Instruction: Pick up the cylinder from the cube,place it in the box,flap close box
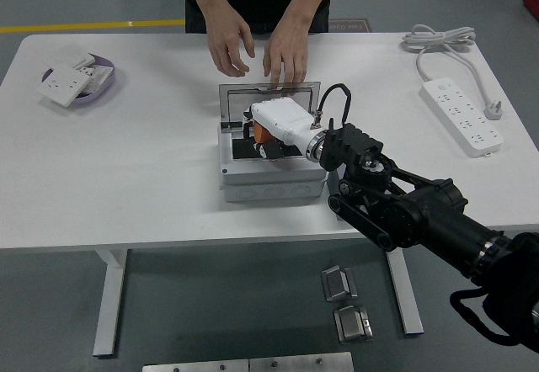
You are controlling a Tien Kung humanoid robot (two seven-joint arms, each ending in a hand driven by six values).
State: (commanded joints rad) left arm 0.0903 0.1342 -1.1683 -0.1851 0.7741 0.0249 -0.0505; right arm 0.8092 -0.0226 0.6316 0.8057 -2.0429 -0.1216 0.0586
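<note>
At the far left of the white table (143, 178) sits a purple dish (94, 90) holding white socket plates (66, 81). Near the middle stands the grey box (268, 180), its lid (271, 96) raised upright along the far side. A person stands at the far edge, both hands reaching over the table: one hand (229, 45) hovers just beyond the lid, the other hand (286, 52) rests its fingertips at the lid's top edge. The right hand (268, 128), white-cased with black fingers, is down inside the box, and an orange object, apparently the cylinder (262, 131), shows among those fingers; whether they grip it or merely lie against it cannot be told, as the white casing hides them. The black right arm (404, 208) runs from the lower right corner up to the box. At the far right lie a white power strip (461, 116) and its coiled cable (438, 37).
</note>
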